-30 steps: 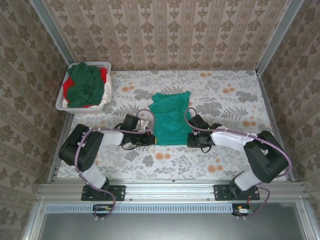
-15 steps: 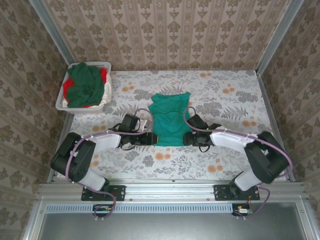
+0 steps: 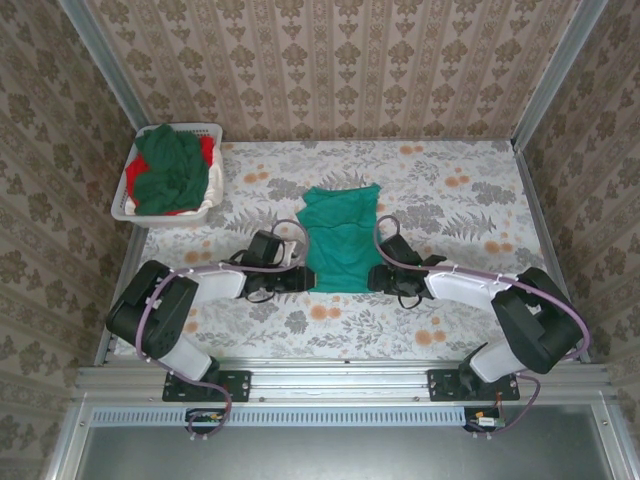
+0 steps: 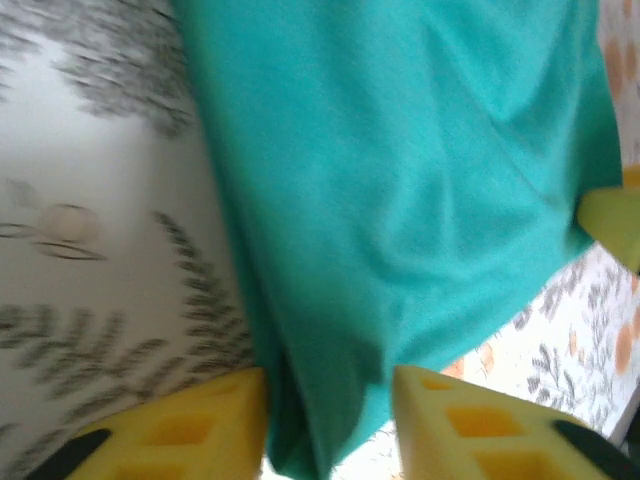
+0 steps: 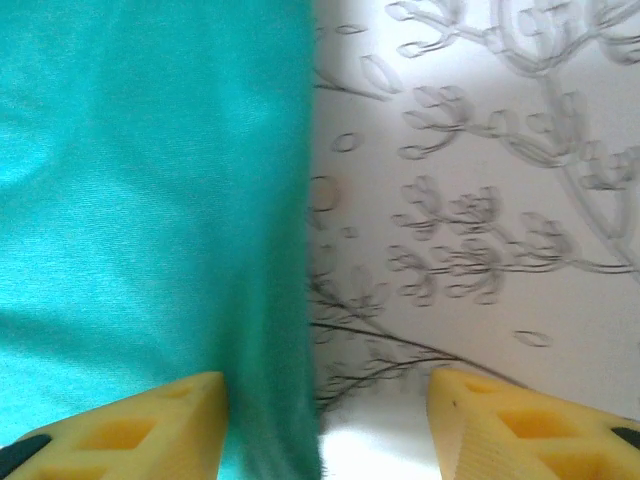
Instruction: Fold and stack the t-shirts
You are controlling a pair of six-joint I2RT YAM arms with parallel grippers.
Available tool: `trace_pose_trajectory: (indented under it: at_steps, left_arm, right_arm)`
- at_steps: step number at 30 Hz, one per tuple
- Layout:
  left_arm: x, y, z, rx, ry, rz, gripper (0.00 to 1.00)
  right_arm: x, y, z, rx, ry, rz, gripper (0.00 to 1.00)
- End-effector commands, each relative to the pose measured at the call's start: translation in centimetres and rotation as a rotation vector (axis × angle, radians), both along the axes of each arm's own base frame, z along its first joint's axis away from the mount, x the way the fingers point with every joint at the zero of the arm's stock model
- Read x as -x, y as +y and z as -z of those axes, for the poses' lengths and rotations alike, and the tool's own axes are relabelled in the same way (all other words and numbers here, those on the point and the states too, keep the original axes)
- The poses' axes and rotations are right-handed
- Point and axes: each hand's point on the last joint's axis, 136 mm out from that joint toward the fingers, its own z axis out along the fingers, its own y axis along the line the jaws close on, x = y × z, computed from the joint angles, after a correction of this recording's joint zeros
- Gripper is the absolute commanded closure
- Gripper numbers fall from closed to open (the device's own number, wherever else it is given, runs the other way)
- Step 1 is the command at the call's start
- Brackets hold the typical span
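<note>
A teal-green t-shirt (image 3: 340,240), folded into a long strip, lies flat in the middle of the table. My left gripper (image 3: 300,278) is low at its near left corner. In the left wrist view its yellow fingers (image 4: 190,430) stand apart, and the cloth's corner (image 4: 330,400) hangs between them without being pinched. My right gripper (image 3: 378,278) sits at the near right corner. It is open (image 5: 325,385), with the shirt's edge (image 5: 270,300) just inside its left finger (image 5: 150,425). Dark green (image 3: 170,165) and red (image 3: 207,150) t-shirts are heaped in the basket.
The white slatted laundry basket (image 3: 127,205) stands at the table's far left corner. Flower-patterned tablecloth (image 3: 450,190) lies bare right of the shirt. Wallpapered walls close in three sides. Metal rails run along the near edge (image 3: 340,378).
Both grippers have stayed at the shirt's near corners. The left arm's elbow swung outward and partly back. The shirt has barely shifted.
</note>
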Motion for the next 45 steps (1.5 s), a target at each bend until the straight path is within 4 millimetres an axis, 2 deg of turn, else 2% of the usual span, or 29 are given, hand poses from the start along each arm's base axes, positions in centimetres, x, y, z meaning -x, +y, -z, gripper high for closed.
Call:
trace_pose_trajectory:
  at_steps: [1,5,8,12,16,20,24,28,32,35,40,45]
  left_arm:
    - [0.3,-0.9,-0.4,0.027,-0.014,0.012,0.67]
    - [0.5,-1.0,0.3,0.005,0.007,0.022,0.67]
    - [0.7,-0.5,0.8,-0.018,0.016,0.020,0.69]
    - [1.1,-0.6,0.5,0.001,0.022,0.029,0.99]
    - [2.2,-0.2,-0.8,0.023,0.006,0.032,1.00]
    - [4.3,0.3,-2.7,0.028,-0.025,0.037,1.00]
    - [6.1,0.4,-6.0,0.047,-0.088,0.033,1.00]
    - [5.9,1.4,-10.2,0.053,-0.188,-0.013,1.00]
    - [3.8,1.8,-13.2,0.023,-0.274,-0.042,1.00]
    - [1.2,1.6,-13.5,0.007,-0.256,-0.053,1.00]
    - [-3.6,1.7,-12.9,0.036,-0.206,-0.088,1.00]
    - [-7.9,2.9,-12.0,0.047,-0.169,-0.122,1.00]
  right_arm:
    - [0.1,2.2,-1.0,-0.093,-0.016,-0.025,0.44]
    - [0.2,2.2,0.1,-0.077,0.018,-0.023,0.44]
    - [0.6,1.8,1.4,-0.044,0.055,-0.006,0.49]
    - [1.1,1.2,1.6,-0.031,0.059,0.012,0.71]
    - [2.2,0.7,-0.7,-0.021,0.020,0.002,0.86]
    - [4.2,0.7,-3.3,-0.026,-0.010,-0.030,0.88]
    - [5.8,0.3,-6.0,-0.049,-0.034,-0.033,0.90]
    - [5.8,0.6,-9.8,-0.105,-0.088,-0.041,0.90]
    - [3.5,1.3,-13.6,-0.099,-0.158,-0.056,0.90]
    - [0.5,1.5,-15.0,-0.078,-0.178,-0.050,0.91]
    - [-5.2,2.4,-14.4,-0.080,-0.140,-0.058,0.91]
    - [-9.4,2.0,-13.1,-0.050,-0.107,-0.033,0.91]
